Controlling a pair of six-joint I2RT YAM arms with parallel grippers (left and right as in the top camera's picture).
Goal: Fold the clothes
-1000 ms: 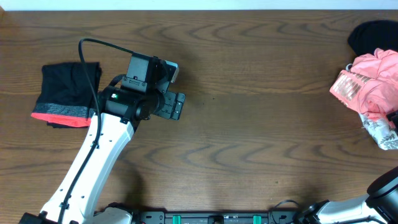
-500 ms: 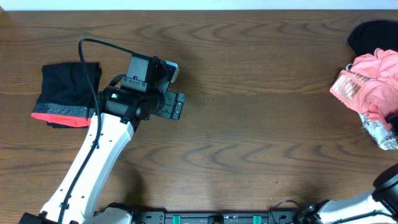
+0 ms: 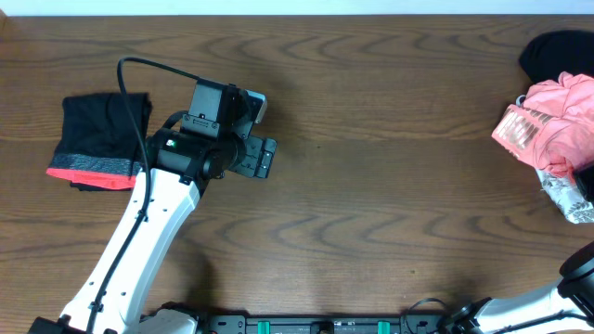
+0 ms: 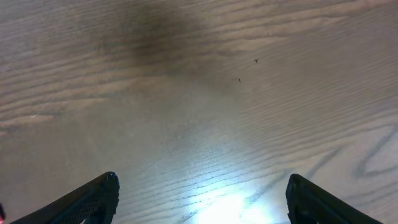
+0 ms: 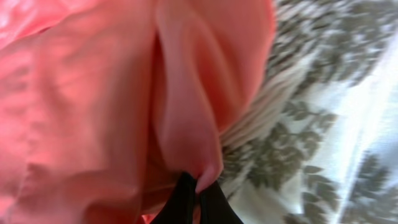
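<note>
OK, R jaws clamped on pink top (image 5: 93, 93) in the right-edge pile — I'd lift slow so the floral cloth (image 5: 323, 124) doesn't drag along; L jaws apart over the surface (image 4: 199, 93).

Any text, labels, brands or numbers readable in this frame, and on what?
None can be read.
The pink garment has a pale striped patch that may be a print, but it is too small to read.
The leaf-patterned fabric shows only a pattern, no letters.
</note>
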